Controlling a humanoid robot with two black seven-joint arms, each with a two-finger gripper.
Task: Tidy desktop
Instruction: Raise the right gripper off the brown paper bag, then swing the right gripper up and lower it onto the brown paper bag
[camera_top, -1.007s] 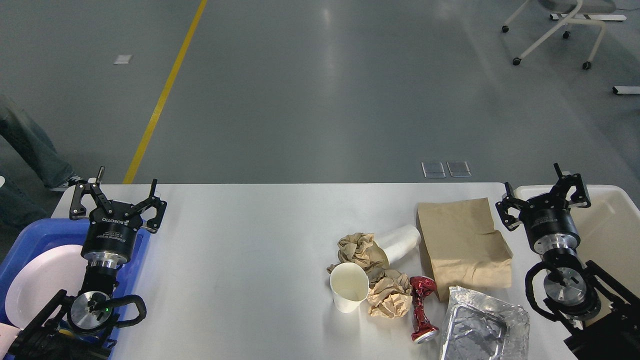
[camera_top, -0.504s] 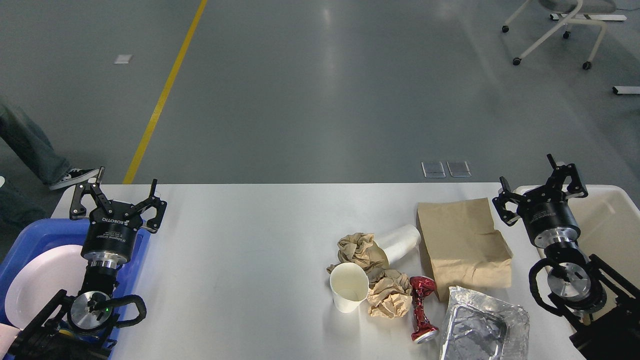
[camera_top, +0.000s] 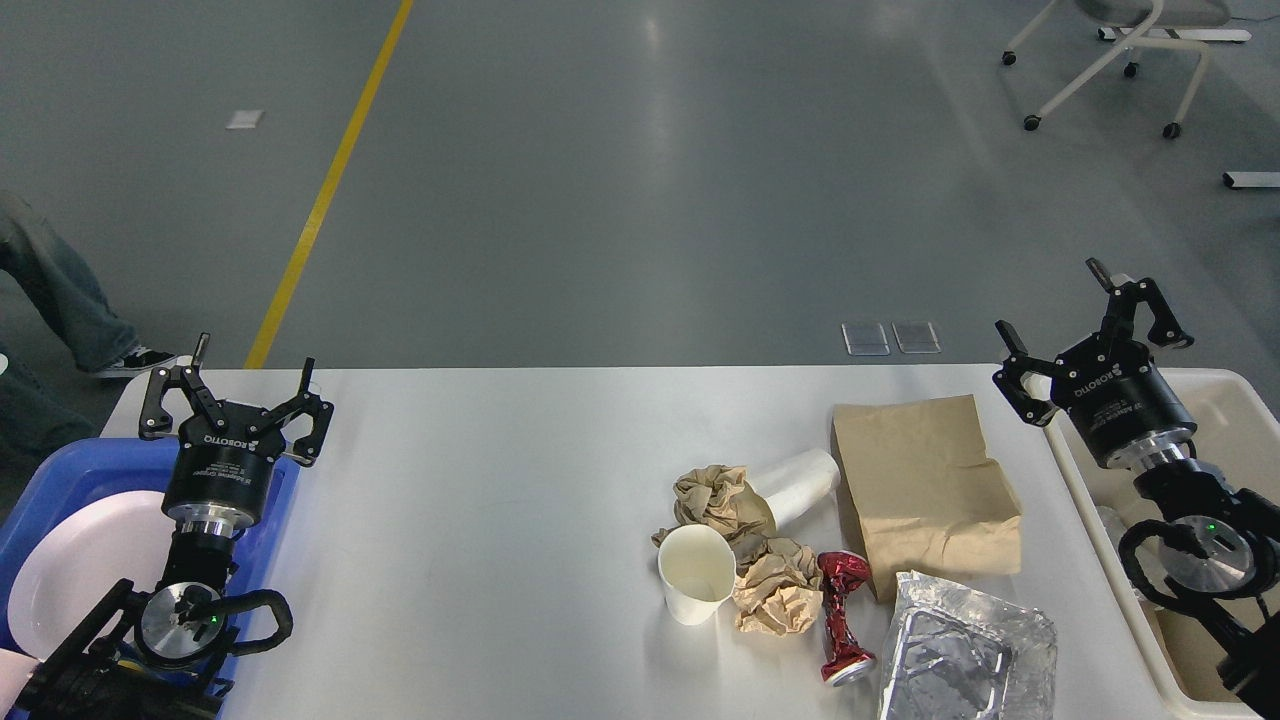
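Observation:
The white desktop (camera_top: 500, 470) fills the lower half of the head view. On its right part lie a flat brown paper bag (camera_top: 925, 495), two crumpled brown paper balls (camera_top: 712, 497) (camera_top: 775, 595), an upright white paper cup (camera_top: 697, 573), a tipped white cup (camera_top: 800, 485), a crushed red can (camera_top: 843, 615) and a crumpled foil tray (camera_top: 965, 650). My left gripper (camera_top: 255, 375) stands open and empty above the desk's far left corner. My right gripper (camera_top: 1050, 315) is open and empty over the cream bin's far left corner, right of the bag.
A blue tray (camera_top: 60, 470) holding a white plate (camera_top: 75, 575) sits at the left edge under my left arm. The cream-white bin (camera_top: 1225, 390) stands at the right edge. A person's legs (camera_top: 60, 300) stand on the floor at far left. A wheeled chair (camera_top: 1110, 60) is at the far right.
My right arm has moved up and turned, above the bin's left rim. The person's feet at left shifted. My left arm stayed still.

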